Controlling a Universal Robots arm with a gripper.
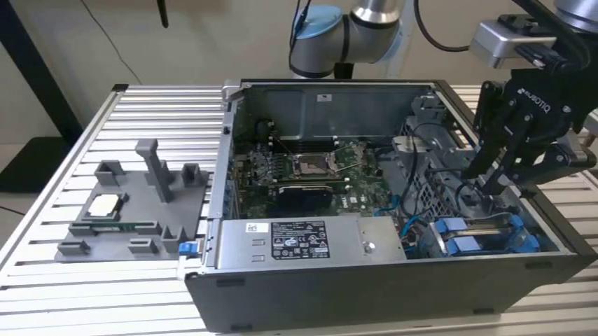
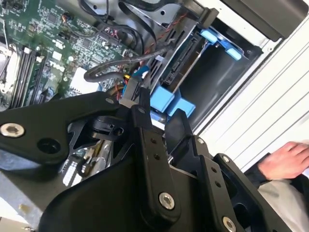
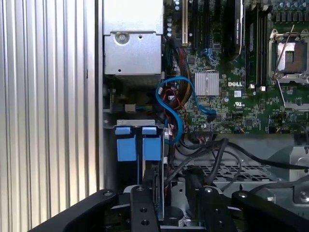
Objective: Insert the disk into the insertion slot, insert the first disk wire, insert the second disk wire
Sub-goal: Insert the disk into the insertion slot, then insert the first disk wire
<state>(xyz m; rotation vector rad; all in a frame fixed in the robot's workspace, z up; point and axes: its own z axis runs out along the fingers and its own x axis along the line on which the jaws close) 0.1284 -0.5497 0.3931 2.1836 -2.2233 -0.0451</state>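
The disk (image 2: 179, 65) sits inside the insertion slot (image 2: 217, 79), its bright blue carrier (image 2: 168, 104) facing outward. The exterior view shows that blue carrier (image 1: 467, 236) low in the case's near corner at the exterior view's right. My black gripper (image 1: 488, 187) hangs just above it, over the open case. In the second wrist view the gripper (image 2: 131, 99) is open near a small connector of a disk wire, close to the disk's rear edge. A grey cable (image 2: 104, 72) loops beside it. The blue carrier tabs (image 3: 139, 145) lie just ahead of my fingers (image 3: 142, 208).
The open computer case (image 1: 374, 280) stands on a slatted metal table (image 1: 140, 105). Inside it are the silver power-supply box (image 1: 299, 241), the motherboard (image 1: 309, 168) and a looped blue cable (image 3: 176, 104). A grey fixture tray (image 1: 131, 210) lies at the exterior view's left. A person's hand (image 2: 285, 159) rests beside the case.
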